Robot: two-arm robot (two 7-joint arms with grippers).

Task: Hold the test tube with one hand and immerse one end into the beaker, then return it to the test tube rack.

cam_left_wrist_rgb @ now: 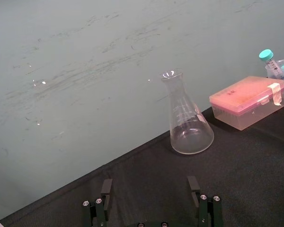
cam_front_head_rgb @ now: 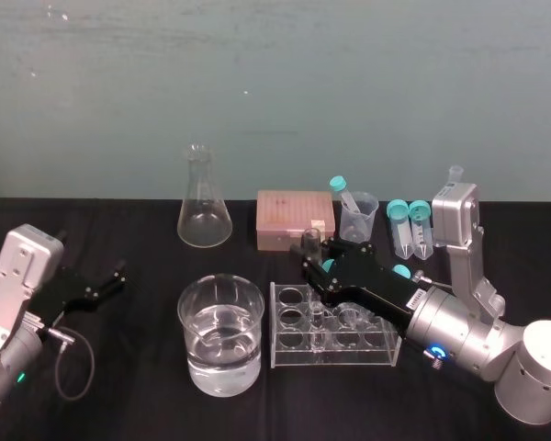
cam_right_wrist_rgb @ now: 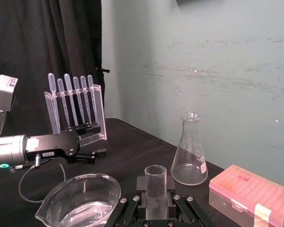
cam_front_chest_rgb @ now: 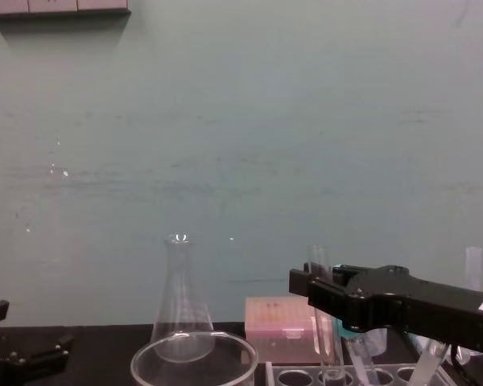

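I'm working with the right gripper (cam_front_head_rgb: 314,257), which is reaching in over the rack (cam_front_head_rgb: 289,358) near the middle of the bench (cam_front_head_rgb: 129,386). Its fingers (cam_right_wrist_rgb: 141,183) are pressing against both sides of the tube (cam_right_wrist_rgb: 155,189) just below the open mouth, so I'm reading them as closed on it. The tube is standing upright with its lower end down in one of the rack's holes, just right of the beaker (cam_front_head_rgb: 185,322), which is holding water and sitting beside the rack's left end.

The left gripper (cam_left_wrist_rgb: 150,189) is lying parked at the left of the bench, well apart from the glassware, with its fingers spread wide and holding nothing.

As for progress, I'm judging this as one end of the job or the other. With the tube seated in the rack and gripped, either I'm about to lift it out for the dip, or I'm setting it back after one. I'm not seeing anything on the glass that settles which. If the dip is not yet done, the lift, the immersion and the return are all left; if it is done, only the release is left.
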